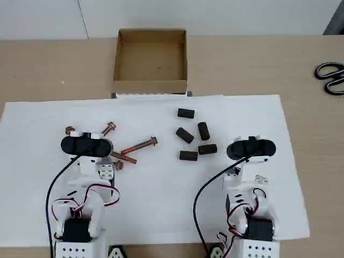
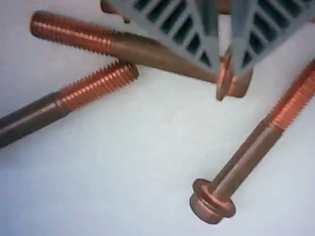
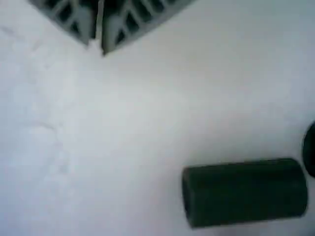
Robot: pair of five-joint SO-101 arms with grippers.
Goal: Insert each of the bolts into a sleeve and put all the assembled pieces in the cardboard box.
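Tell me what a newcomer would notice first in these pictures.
A scatter of copper bolts lies on the white sheet by the left arm, with a cluster of five black sleeves beside the right arm. Beyond the sheet, the cardboard box stands open with nothing in it.

Bright, even light is falling from above over the worktop [image 1: 43, 64], and the white sheet [image 1: 161, 183] is reflecting it without any hard glare. The sleeves [image 1: 192, 135] are throwing only faint, soft shadows, and the cardboard box [image 1: 122, 59] is showing an evenly lit floor. In the left wrist view the bolts [image 2: 246, 152] are catching soft highlights along their threads, while one dark shank [image 2: 29, 120] is lying in shade. In the right wrist view a sleeve [image 3: 244, 191] is casting hardly any shadow.
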